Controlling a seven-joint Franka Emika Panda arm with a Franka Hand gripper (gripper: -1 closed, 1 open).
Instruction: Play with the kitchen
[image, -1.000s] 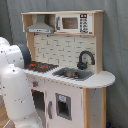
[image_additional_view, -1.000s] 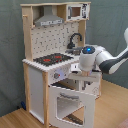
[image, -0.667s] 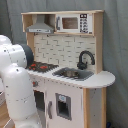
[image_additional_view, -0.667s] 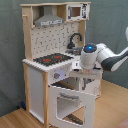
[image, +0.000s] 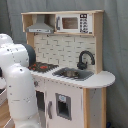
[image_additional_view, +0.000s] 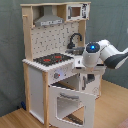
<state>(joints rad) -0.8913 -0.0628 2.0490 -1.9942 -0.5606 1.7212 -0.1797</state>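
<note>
Second exterior view, left to right: kitchen (image_additional_view: 47, 65) stands against the grey backdrop, stovetop (image_additional_view: 51, 59) on the second exterior view's left, oven door (image_additional_view: 70, 102) swung open sideways. Arm (image_additional_view: 100, 54) reaches in beside the sink; gripper hidden, claw state can't tell.

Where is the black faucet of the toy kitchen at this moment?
In both exterior views the black faucet arches over the sink, on the counter beside the red-and-black stovetop and below the microwave.
</note>
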